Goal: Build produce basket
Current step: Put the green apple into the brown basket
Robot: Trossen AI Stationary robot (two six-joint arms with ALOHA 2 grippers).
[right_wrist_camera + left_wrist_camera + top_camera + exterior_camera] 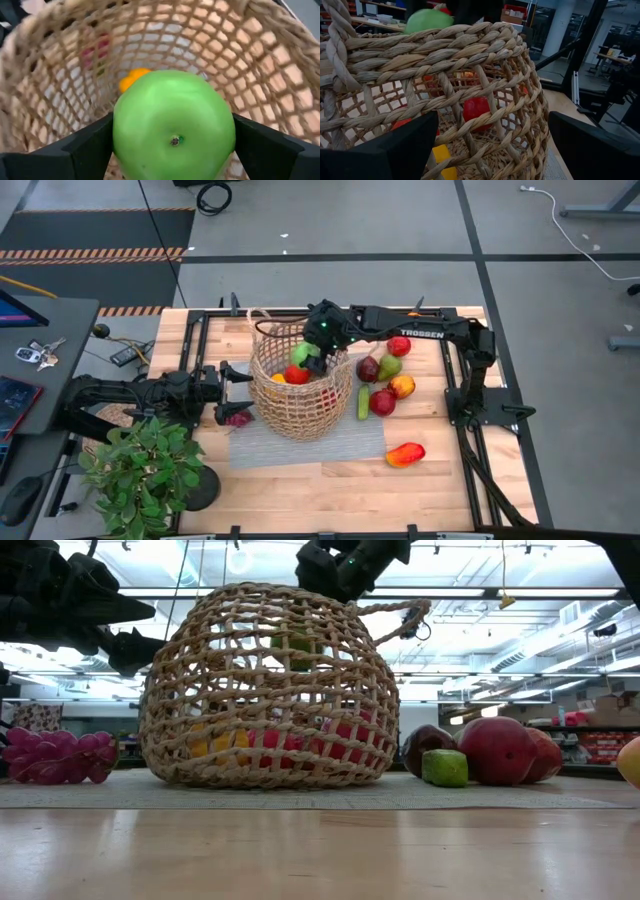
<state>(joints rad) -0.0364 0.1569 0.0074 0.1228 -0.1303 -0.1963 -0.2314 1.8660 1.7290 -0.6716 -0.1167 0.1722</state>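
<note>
**A:** Starting at the left of the worktop (300, 490), what was there?

**B:** A potted plant (140, 470) at the near-left corner, and beyond it the left end effector (228, 385), fingers spread and empty, just beside the basket's left wall. A bunch of purple grapes (237, 418) lay on the grey mat (300, 445) beneath it. My guess was that it waited there to steady the basket, though it was not touching the weave.

**A:** And the basket itself?

**B:** The basket (300, 385) stood upright on the mat, roughly mid-worktop. Through the open weave you could see a red piece (476, 109) and a yellow piece (441, 154) already on the bottom (the weave hid some of the rest).

**A:** The right arm?

**B:** It reached in from the right, and the right end effector (318, 358) hung over the basket's mouth, clamped on a green apple (174, 127) with a finger on each side. It was held above the rim, I think, so the fruit would drop inside rather than catch the edge. The apple was not yet released.

**A:** Anything further right?

**B:** Loose produce by the basket: a green cucumber (363, 402), a dark-red fruit (368, 368), a green pear (389, 366), red apples (399, 346), and a red-orange pepper (405, 454) lying apart near the front. So the job looked about half done.
</note>
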